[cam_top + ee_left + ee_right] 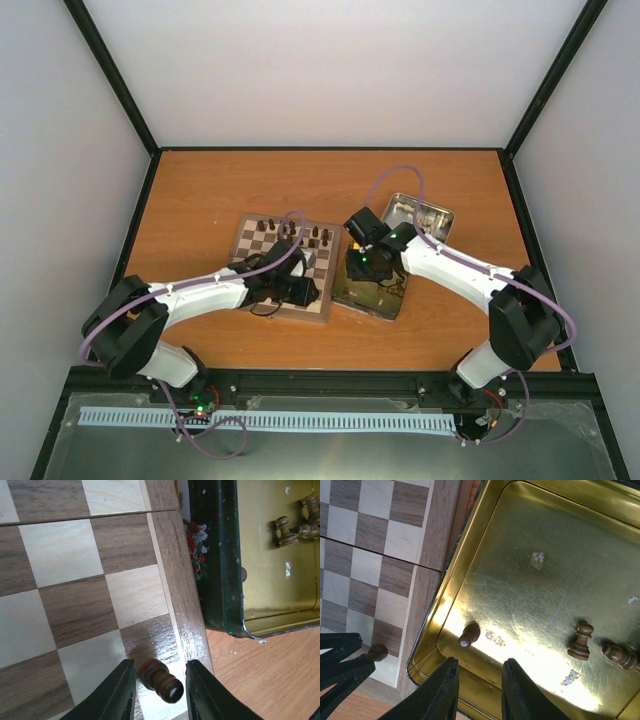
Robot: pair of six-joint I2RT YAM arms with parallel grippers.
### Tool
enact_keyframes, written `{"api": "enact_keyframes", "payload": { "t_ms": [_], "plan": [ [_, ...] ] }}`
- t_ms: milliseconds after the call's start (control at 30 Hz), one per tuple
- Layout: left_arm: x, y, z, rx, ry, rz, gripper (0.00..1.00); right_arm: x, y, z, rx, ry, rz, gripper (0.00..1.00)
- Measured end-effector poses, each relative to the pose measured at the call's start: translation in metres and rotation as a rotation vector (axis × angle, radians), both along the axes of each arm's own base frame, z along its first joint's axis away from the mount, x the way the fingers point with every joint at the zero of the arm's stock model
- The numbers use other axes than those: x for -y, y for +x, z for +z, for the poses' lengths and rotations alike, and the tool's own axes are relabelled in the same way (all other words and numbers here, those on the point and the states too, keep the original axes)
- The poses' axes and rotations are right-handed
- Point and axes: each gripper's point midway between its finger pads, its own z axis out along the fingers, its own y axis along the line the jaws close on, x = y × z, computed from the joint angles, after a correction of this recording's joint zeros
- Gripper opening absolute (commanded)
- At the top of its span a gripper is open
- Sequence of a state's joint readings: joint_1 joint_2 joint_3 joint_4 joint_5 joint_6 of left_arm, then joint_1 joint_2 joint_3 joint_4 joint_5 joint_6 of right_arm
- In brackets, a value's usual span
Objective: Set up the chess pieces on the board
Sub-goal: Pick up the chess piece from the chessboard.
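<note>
Left gripper (161,669): jaws close either side of a dark pawn (159,681) on an edge square of the board (65,555); you cannot confirm grip. Right gripper (480,666): narrowly parted, empty, over the tin (535,600), ready for your next pick.

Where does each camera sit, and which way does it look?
Top external: high behind left arm and right arm, looking down at board and tin.
Left wrist: looks down at the board; left fingers flank a dark piece.
Right wrist: looks down into the tin; right fingers show.
Both wrist views share that piece.
</note>
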State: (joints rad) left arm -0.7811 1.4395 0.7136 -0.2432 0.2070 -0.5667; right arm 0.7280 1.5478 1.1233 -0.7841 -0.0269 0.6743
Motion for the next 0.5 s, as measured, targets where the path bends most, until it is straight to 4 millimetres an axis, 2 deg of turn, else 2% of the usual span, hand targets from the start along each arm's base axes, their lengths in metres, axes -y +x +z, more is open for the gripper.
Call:
{"api": "enact_keyframes", "payload": {
  "t_ms": [167, 233, 300, 367, 500],
  "plan": [
    [0.001, 0.002, 0.0, -0.012, 0.02, 0.002, 0.14, 0.003, 0.001, -0.001, 0.008, 0.007, -0.008, 0.25],
    [0.0, 0.001, -0.001, -0.019, 0.028, 0.003, 0.15, 0.005, 0.001, -0.001, 0.014, 0.011, -0.01, 0.25],
    [0.0, 0.002, -0.001, -0.017, 0.034, 0.002, 0.24, 0.008, 0.002, 0.0, 0.019, 0.015, -0.016, 0.25],
    [-0.001, 0.002, -0.001, -0.019, 0.045, 0.0, 0.26, 0.01, 0.002, 0.0, 0.025, 0.02, -0.021, 0.25],
    [-0.002, 0.001, -0.007, -0.038, 0.063, 0.003, 0.15, 0.015, 0.002, 0.003, 0.039, 0.03, -0.031, 0.25]
  ]
}}
